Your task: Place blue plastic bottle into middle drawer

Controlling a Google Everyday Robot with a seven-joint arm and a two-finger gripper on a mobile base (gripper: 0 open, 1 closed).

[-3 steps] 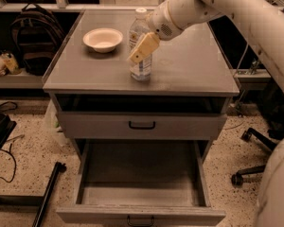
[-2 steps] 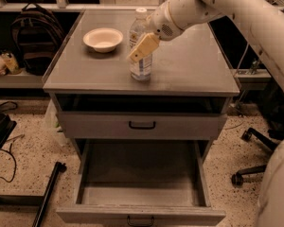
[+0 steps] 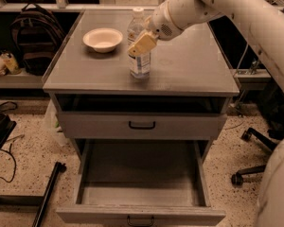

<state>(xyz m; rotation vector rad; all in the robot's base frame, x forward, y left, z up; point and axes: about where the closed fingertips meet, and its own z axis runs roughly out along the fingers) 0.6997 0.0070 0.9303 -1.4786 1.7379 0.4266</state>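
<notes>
Desk (image 3: 189, 74): grey top, seen from the front and above. Middle drawer (image 3: 142, 174) is pulled fully out at 6 o'clock below the desk top, with a bare floor and nothing in it. The shallower drawer front (image 3: 99, 125) above it is closed. The white arm reaches in from 2 o'clock. Its pincer (image 3: 141, 44) sits over the upper half of the blue plastic bottle (image 3: 139, 67), overlapping it from the camera side. Whether the pincer is closed on the bottle or only against it, I cannot tell. The bottle stands upright on the desk near centre, base on the surface, long axis vertical, cap at 12 o'clock above the pincer. White bowl (image 3: 102, 39) lies at 10 o'clock from the bottle, near but apart. Judgement: the grasp stage is under way and transport has not begun. The bottle is directly at the pincer, and the target drawer lies at 6 o'clock. The move calls for a lift clear of the desk edge, then a descent past the closed drawer front.
</notes>
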